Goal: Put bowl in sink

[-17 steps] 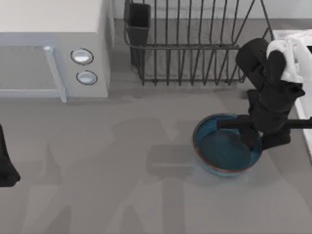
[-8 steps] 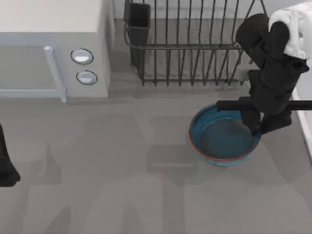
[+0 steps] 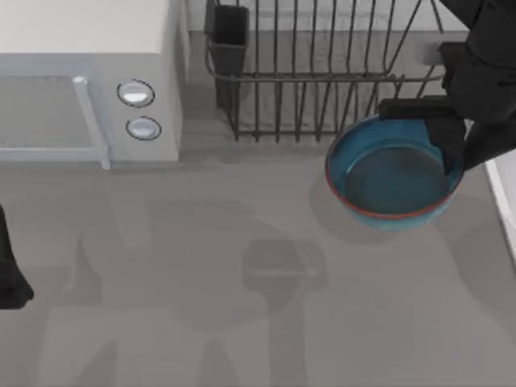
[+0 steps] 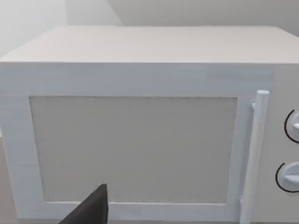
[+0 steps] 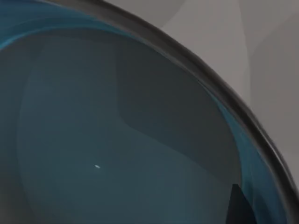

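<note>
Left gripper [image 3: 10, 278] is seen parked at the tabletop's left edge; whether its claw is spread or pressed together cannot be told. A dark finger tip [image 4: 88, 211] is seen low in the left wrist view, in front of the microwave [image 4: 140, 126] door. The microwave [image 3: 85, 81] is placed at the tabletop's rear-left corner, door handle and two round knobs on its front. A black wire dish rack [image 3: 322, 72] is set along the rear edge, right of the microwave, with a dark cup holder at its left end. The bowl [image 3: 393, 173] is held just in front of the rack's right end, near the right edge of the tabletop, tilted slightly; its shadow is cast on the grey surface below and to its left, so it appears lifted clear of the tabletop. Right gripper [image 3: 453, 149] is pinched on the bowl's right rim, one finger inside, one outside. The bowl's teal-grey inside [image 5: 117, 140] and blue wall are seen close up in the right wrist view. A strip of the sink's pale rim [image 3: 508, 201] is seen at the right edge, just beside the bowl, not touching it.
</note>
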